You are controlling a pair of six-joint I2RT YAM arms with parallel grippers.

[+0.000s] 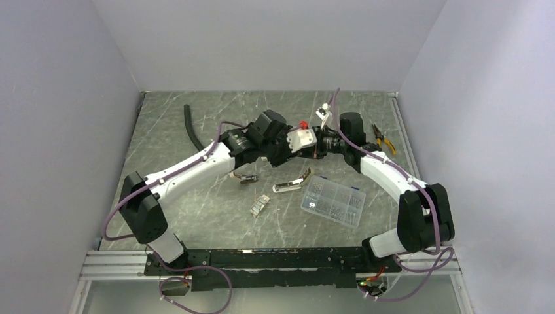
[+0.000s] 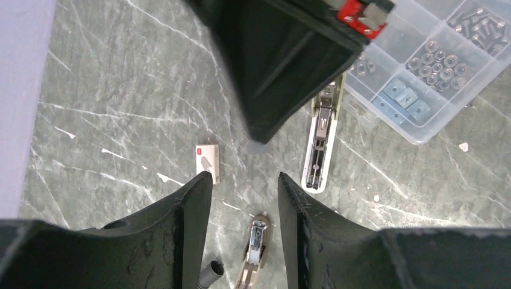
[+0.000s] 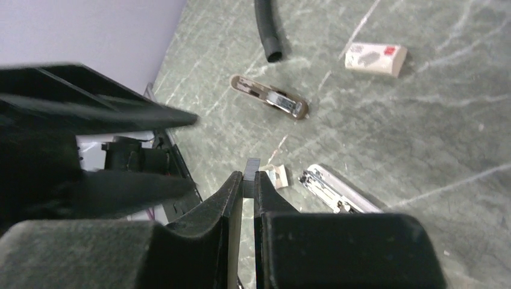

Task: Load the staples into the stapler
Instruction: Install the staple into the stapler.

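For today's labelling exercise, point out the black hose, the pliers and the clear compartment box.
black hose [image 1: 190,128]: top view, midway along its curve.
pliers [image 1: 385,139]: top view, where the yellow handles begin.
clear compartment box [image 1: 332,200]: top view, centre of the lid.

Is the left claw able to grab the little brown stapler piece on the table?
Not yet. The left claw is open high above the table, off to one side of the brown stapler piece, with nothing between them; the right gripper is right up close to the left claw.
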